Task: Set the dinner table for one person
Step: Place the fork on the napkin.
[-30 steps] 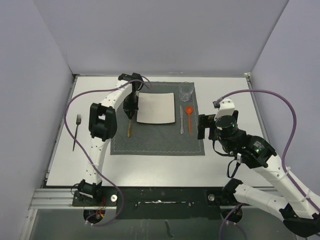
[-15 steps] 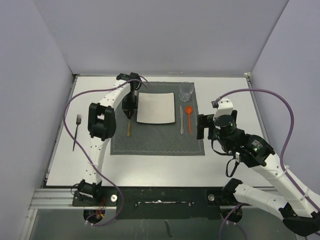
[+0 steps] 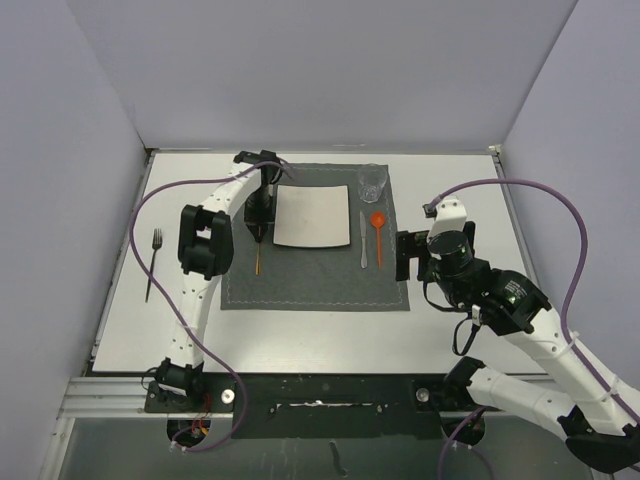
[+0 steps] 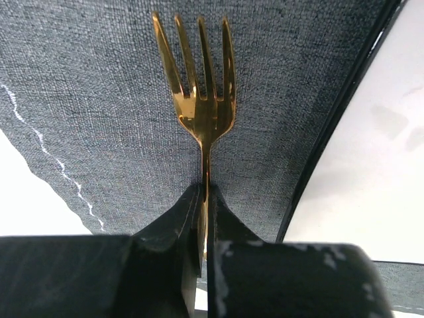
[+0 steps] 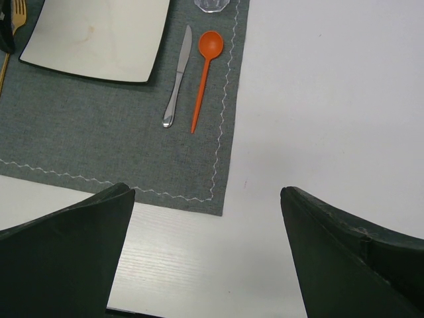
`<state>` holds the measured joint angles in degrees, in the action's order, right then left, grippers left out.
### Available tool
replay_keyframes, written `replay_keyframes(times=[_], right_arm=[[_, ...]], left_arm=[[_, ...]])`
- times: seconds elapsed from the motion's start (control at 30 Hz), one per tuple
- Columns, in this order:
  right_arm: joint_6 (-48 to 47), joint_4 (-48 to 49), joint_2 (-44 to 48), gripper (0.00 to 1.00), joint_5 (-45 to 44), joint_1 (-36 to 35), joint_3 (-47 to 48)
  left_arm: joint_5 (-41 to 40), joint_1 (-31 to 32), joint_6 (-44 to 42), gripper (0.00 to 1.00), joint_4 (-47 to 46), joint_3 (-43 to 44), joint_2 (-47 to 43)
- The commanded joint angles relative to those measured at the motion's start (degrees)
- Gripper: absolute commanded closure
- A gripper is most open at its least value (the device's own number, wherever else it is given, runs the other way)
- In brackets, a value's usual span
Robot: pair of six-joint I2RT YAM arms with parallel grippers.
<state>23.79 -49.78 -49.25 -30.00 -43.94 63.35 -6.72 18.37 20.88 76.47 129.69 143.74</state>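
The dinner table [image 3: 450, 330] is a wide white top with a dark grey placemat [image 3: 310, 280] on it. A white square plate [image 3: 312, 216] sits on the mat, with a clear glass [image 3: 372, 183], a silver knife [image 3: 364, 245] and an orange spoon [image 3: 378, 230] to its right. My left gripper [image 3: 259, 228] is shut on the handle of a gold fork [image 4: 202, 99] just left of the plate, tines over the mat [image 4: 99, 99]. My right gripper [image 3: 405, 255] stands open over the mat's near right corner [image 5: 218, 199], nothing between its fingers [image 5: 66, 252].
A dark fork [image 3: 153, 262] lies on the bare table far left of the mat. Grey walls close in the table on three sides. The plate's dark rim [image 4: 344, 126] runs close beside the gold fork. Purple cables loop above both arms.
My left gripper has lowered the gold fork to the mat, along the plate's left edge. The right arm has hardly moved.
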Motion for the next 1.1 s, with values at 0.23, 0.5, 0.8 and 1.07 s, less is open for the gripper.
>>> replay_keyframes(times=[0.23,0.5,0.8,1.07], right_arm=[[-0.4,1.3,0.4,0.02,-1.8,-0.3,1.5],[-0.4,1.1,0.4,0.02,-1.8,-0.3,1.7],[-0.4,1.1,0.9,0.02,-1.9,-0.3,1.8],[-0.8,1.3,0.6,0.02,-2.0,-0.3,2.1]], left_arm=[[1.3,-1.1,1.3,1.0,-1.8,1.6,2.8],[0.5,-1.0,1.4,1.0,-2.1,1.3,2.6],[1.4,-1.0,1.2,0.78,-2.4,1.4,2.7],[1.5,-0.9,1.1,0.67,-2.5,1.7,2.4]])
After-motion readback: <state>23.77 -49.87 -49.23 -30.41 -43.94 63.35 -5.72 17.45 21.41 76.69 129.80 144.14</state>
